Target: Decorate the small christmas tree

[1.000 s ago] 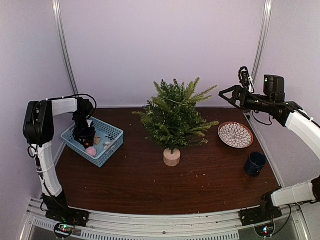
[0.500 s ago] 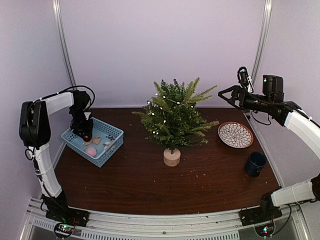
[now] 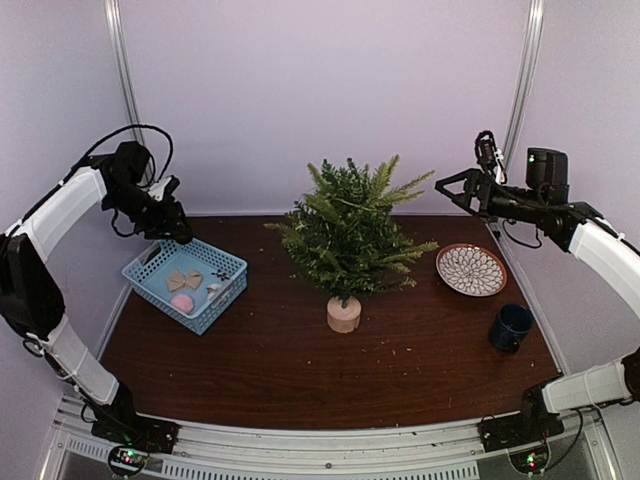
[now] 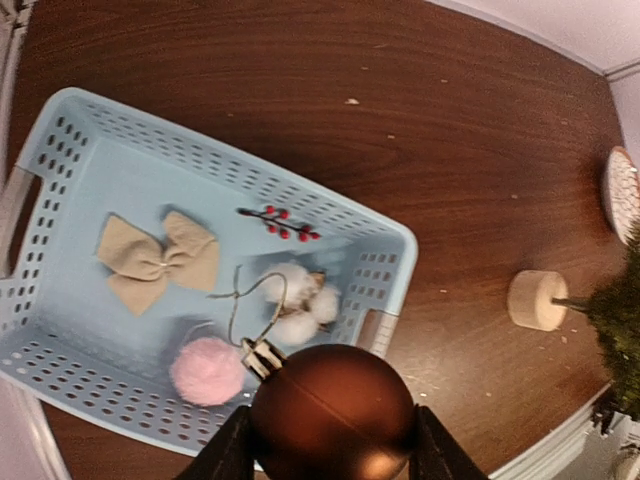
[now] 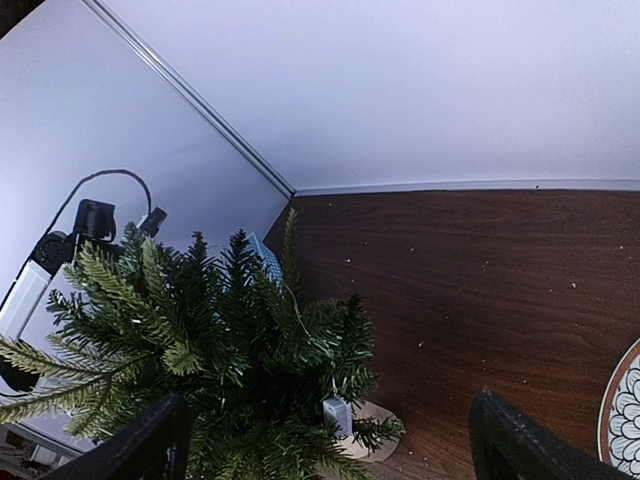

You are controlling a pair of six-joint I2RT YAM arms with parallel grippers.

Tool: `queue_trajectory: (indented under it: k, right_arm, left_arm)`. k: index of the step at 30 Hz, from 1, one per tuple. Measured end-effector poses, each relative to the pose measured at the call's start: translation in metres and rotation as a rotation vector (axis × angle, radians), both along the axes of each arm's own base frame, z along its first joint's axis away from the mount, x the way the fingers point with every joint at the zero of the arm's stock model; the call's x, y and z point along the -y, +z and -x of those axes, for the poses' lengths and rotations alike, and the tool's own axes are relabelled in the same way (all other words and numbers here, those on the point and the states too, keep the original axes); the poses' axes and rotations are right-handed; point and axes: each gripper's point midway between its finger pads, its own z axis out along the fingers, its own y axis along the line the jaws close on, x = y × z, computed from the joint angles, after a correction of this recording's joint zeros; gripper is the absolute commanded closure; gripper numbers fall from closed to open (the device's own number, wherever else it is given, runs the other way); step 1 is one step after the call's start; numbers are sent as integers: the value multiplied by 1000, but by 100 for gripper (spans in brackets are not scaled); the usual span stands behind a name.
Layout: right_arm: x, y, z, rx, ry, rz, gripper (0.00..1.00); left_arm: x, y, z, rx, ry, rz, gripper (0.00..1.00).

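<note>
The small christmas tree [image 3: 350,235] stands mid-table on its pale round wooden base [image 3: 344,314]; the base [image 4: 537,299] also shows in the left wrist view. My left gripper [image 3: 172,228] hangs above the far corner of the blue basket [image 3: 200,318], shut on a dark brown-red bauble [image 4: 332,415] with a gold cap and wire loop. Both fingers [image 4: 225,455] press the ball's sides. High at the right of the tree, my right gripper [image 3: 452,188] is open and empty, and its wrist view looks down on the tree [image 5: 200,350].
The basket [image 4: 400,240] holds a beige bow [image 4: 160,262], a red berry sprig [image 4: 278,222], a cotton boll [image 4: 295,300] and a pink pompom [image 4: 207,370]. A patterned plate [image 3: 471,269] and a dark blue mug [image 3: 511,327] sit at the right. A small grey box [image 5: 336,412] hangs low in the tree.
My left gripper rose out of the basket with the bauble and moved back. Small lights on the tree showed half a second ago and are dark now. The right arm stayed put.
</note>
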Motion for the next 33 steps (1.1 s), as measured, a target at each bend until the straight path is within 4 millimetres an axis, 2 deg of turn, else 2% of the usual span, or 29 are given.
queue_trajectory:
  k: [4,10,15,17,21,25,28,33]
  right_arm:
    - [-3,5,3,13,21,-8,1]
    - [-7,17,9,43,60,-23,0]
    - [-17,35,18,94,118,-37,2]
    - [-23,43,23,120,149,-41,3]
    - [-45,65,42,193,239,-33,8]
    - [-70,92,70,288,344,-1,12]
    - [-90,109,97,357,428,27,16]
    - [-114,118,130,415,519,79,25]
  left_arm:
    - [37,17,15,23,-83,125,56]
    - [113,57,50,92,-319,284,57]
    - [148,98,77,177,-474,409,57]
    - [163,115,94,213,-553,460,58]
    - [198,141,142,232,-750,565,59]
    - [217,156,176,224,-882,635,59]
    - [228,163,194,220,-949,668,59]
    - [241,172,222,207,-1045,711,59]
